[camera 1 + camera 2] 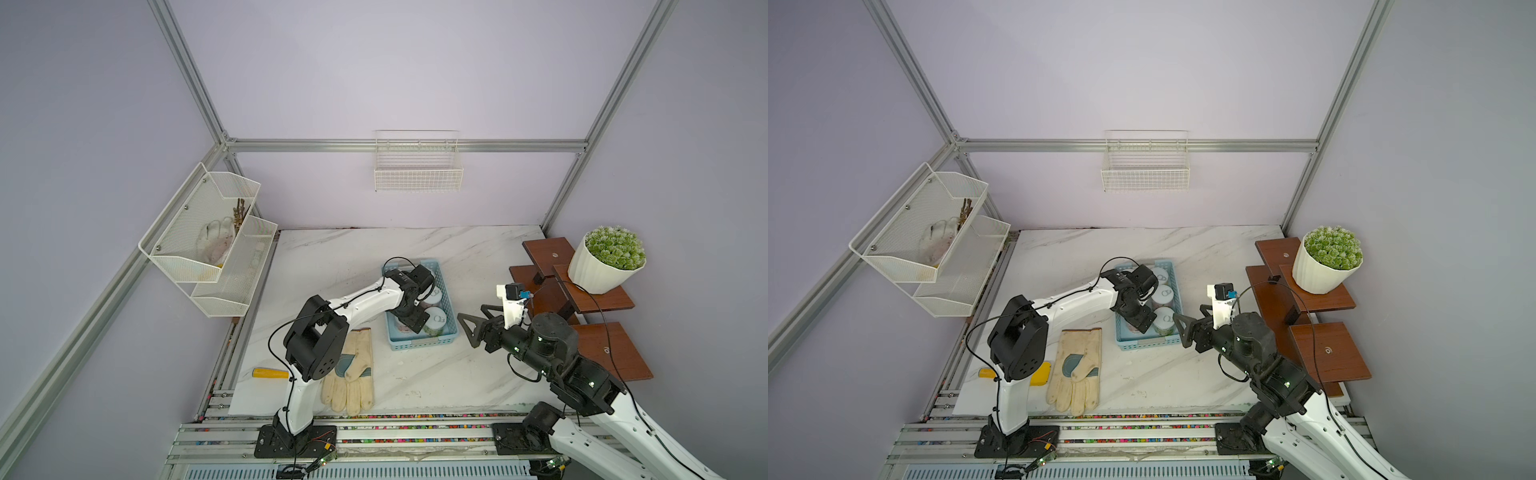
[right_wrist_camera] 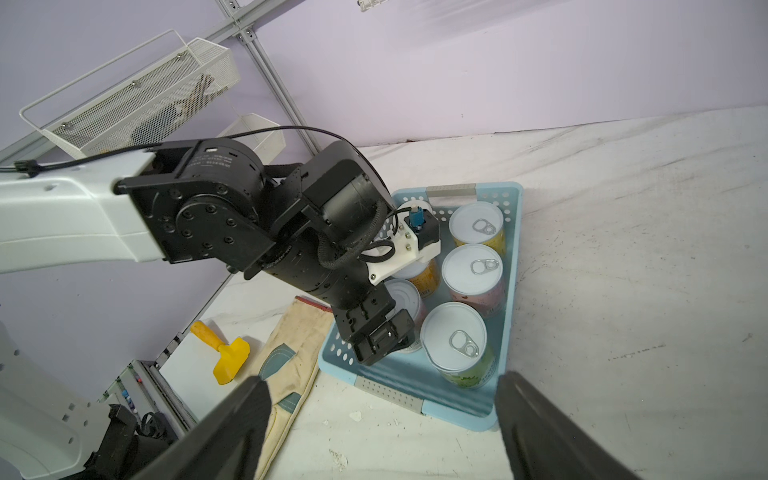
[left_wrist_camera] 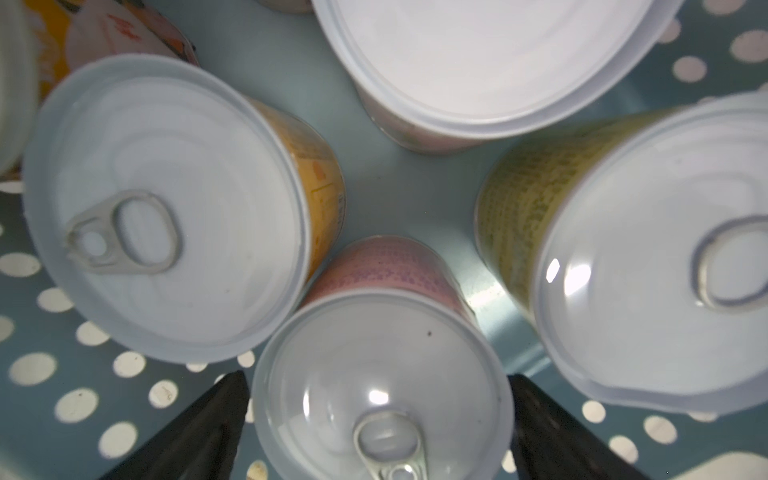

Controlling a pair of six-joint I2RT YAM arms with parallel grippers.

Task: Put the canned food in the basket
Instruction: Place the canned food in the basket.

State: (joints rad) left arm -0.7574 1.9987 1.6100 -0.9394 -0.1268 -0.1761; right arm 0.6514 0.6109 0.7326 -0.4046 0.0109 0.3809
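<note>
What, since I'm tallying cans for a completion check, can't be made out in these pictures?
Top views: the left gripper covers the basket's left column; cans there uncountable.
Left wrist view: whether its fingers touch the pink can is unclear; neighbouring cans edge-cropped, blurred.
Right wrist view: the left arm hides part of the left column.

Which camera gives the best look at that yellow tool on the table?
The right wrist view: the yellow tool lies whole and unblocked there. In both top views the left arm hides part of it. The left wrist view misses it.

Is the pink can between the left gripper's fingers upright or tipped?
Upright: the pink can stands on the basket floor, pull-ring lid facing up.
</note>
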